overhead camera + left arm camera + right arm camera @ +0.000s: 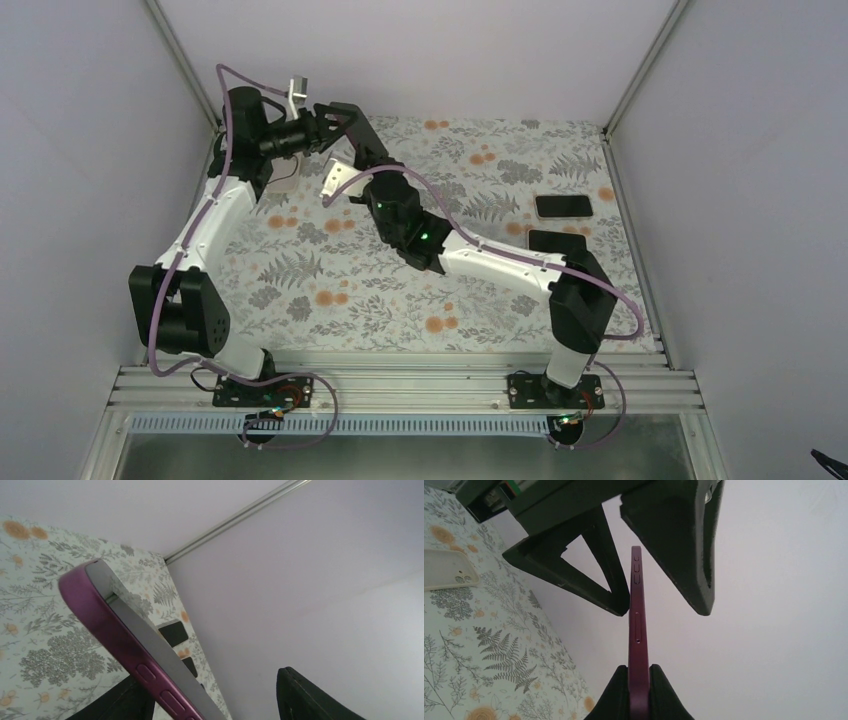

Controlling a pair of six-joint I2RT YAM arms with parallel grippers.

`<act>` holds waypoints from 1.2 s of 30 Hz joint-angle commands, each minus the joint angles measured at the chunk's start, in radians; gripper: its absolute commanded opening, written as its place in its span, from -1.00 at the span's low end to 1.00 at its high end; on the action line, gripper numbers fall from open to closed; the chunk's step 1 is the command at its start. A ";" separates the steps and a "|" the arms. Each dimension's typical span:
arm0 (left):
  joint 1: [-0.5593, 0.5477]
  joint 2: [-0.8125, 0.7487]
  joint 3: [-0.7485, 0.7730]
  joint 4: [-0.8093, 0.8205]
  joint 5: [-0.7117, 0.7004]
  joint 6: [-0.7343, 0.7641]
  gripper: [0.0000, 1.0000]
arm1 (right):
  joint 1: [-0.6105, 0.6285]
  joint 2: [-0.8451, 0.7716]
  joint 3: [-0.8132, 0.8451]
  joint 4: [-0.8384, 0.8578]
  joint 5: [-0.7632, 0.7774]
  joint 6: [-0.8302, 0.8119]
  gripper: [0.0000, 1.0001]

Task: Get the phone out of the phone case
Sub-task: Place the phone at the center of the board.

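A purple phone (638,625) stands on edge in the air, and my right gripper (639,672) is shut on its lower end. My left gripper (661,607) straddles its upper end with the jaws open. One of its fingers (611,587) lies against the phone's side, while the other is clear of it. The left wrist view shows the phone (125,640) with its grey face turned up, close to the left gripper (210,685). A cream phone case (444,567) lies flat on the floral table. In the top view both grippers (335,118) (352,150) meet at the back left.
A second dark phone (563,206) lies at the back right of the floral mat (330,290), with a black object (555,240) just in front of it. White walls close in the back and both sides. The cream case (287,178) sits beside the left arm.
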 commanded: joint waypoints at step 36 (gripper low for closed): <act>0.037 0.059 0.026 -0.086 -0.017 0.117 -0.95 | 0.076 0.016 -0.188 0.370 0.114 -0.290 0.59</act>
